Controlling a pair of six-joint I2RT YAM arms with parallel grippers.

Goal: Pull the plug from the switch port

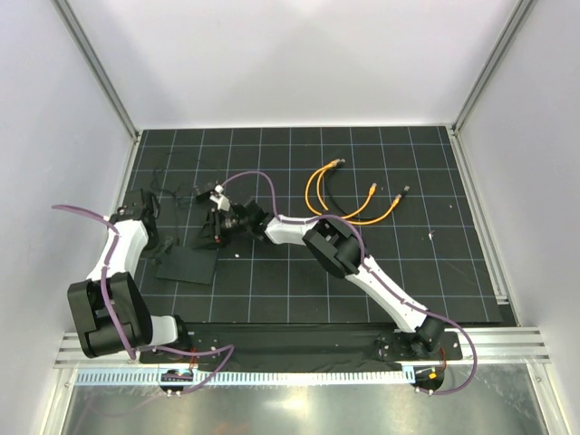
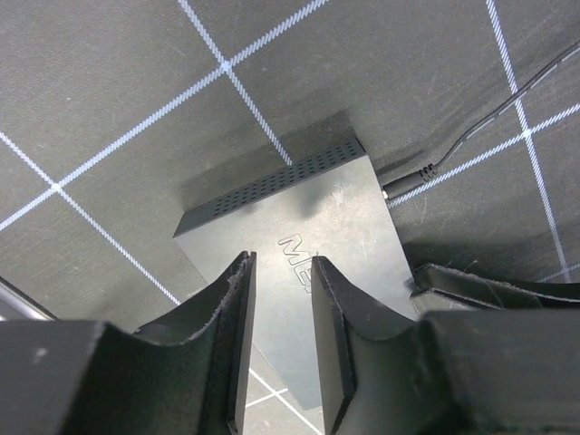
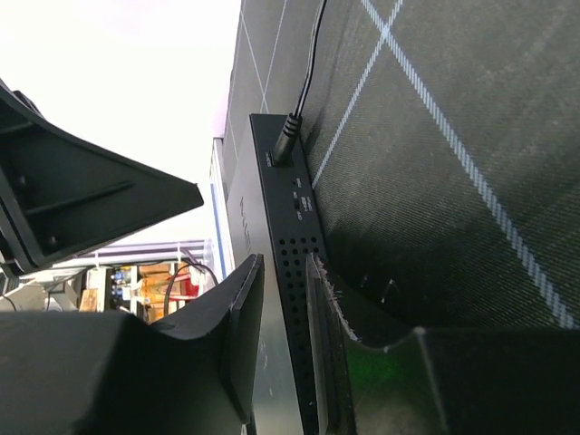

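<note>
Nearest: left gripper, fingers parted to a narrow gap and pinching nothing. They hang over the top face of the switch, and its logo shows in the gap. The switch lies directly beneath them on the grid mat.

The right gripper has its fingers narrowly apart, astride the switch's thin vented edge. Cannot tell whether the pads bear on it.

The plug is seated in that same edge, straight ahead of the right fingertips. From the left gripper it sits ahead and off to the right. Its long axis sticks outward from the edge, with a thin black cable trailing beyond.

Judgement: the right arm is nearer, and the pull should run along the plug's axis.

Count: switch 1, seated plug 1, grippers 2. Farthest, well apart from both grippers: loose orange cables, three ends seen
</note>
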